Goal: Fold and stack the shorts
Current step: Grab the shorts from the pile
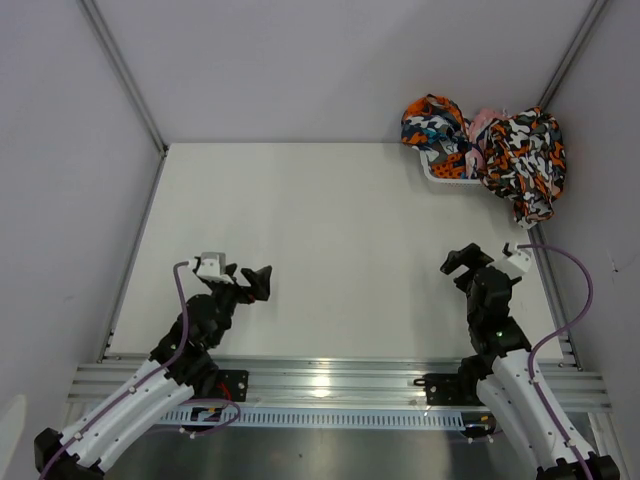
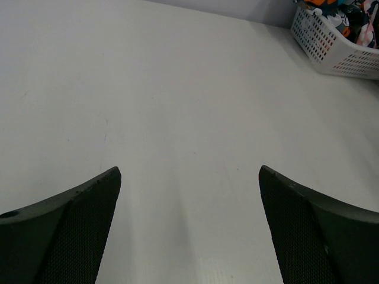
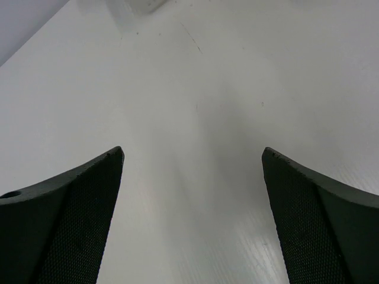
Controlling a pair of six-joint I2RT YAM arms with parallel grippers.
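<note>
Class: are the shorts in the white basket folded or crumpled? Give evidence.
Crumpled. The pink shorts and blotched shorts sit bunched in the basket, the blotched pair spilling over its rim.

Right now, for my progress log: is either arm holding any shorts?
No, both jaws stand open and empty, the shorts heaped at the basket.

You are getting bright, even light over the table, with faint, soft shadows falling on it. Glare is shining off the metal rail at the table's near edge. In your right wrist view the table's far end is blurring, beyond the fingers.
</note>
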